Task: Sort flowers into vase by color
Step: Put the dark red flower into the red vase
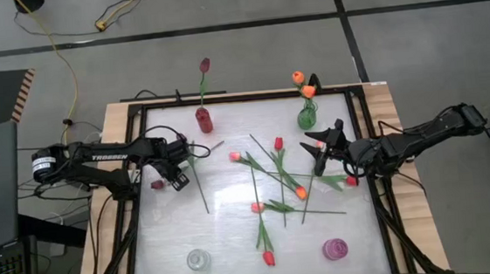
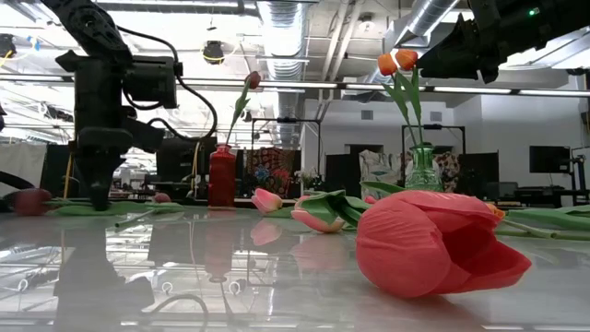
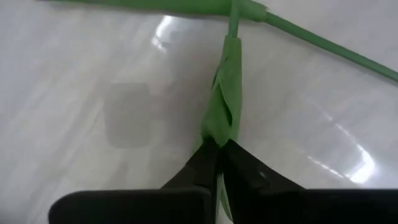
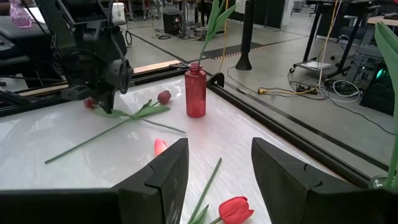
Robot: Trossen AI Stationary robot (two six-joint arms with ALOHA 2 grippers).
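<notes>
Glossy white table [image 1: 235, 234], left pincer [image 3: 217, 149] pinching thin green leaf [image 3: 225, 93]

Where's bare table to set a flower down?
Free: the strip between the clear vase and the purple vase edge, broken only by one red tulip; also between the red vase and green vase. Crowded: the centre tulip pile.
</notes>
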